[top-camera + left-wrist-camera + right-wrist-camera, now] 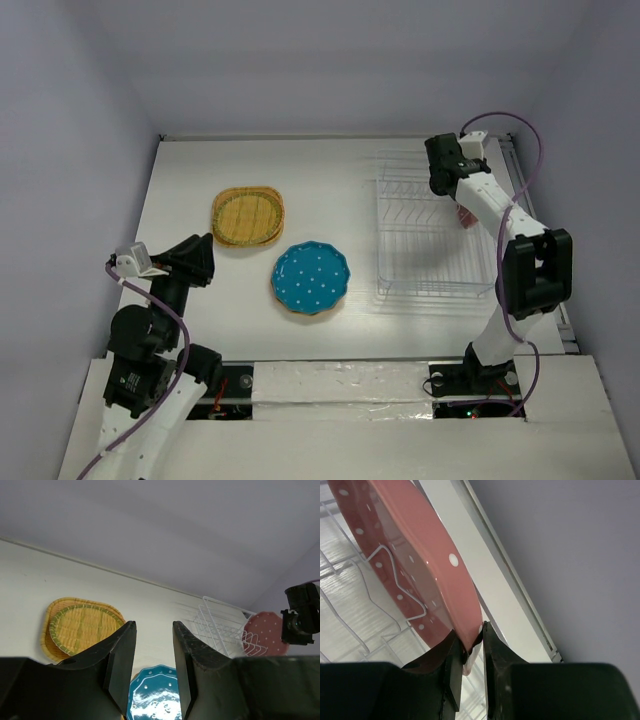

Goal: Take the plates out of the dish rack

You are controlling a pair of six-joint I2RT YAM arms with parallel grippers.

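A dusty red dotted plate (pixel 415 555) stands on edge in the white wire dish rack (pixel 435 240), at its right side. My right gripper (pixel 470 641) is shut on this plate's rim, one finger on each face. The top view shows only a sliver of the red plate (pixel 465 217) beside the right forearm. Two stacked tan plates (pixel 248 216) lie on the table left of the rack. A blue dotted plate (pixel 311 277) lies nearer, with an orange rim (pixel 305 311) showing under it. My left gripper (pixel 205 255) hovers open at the left, nothing between its fingers.
The rack's wire slots (pixel 220 630) to the left of the red plate (pixel 267 630) hold nothing. The table's raised right edge (pixel 510 580) runs close beside the rack. Grey walls enclose the table at the back and on both sides.
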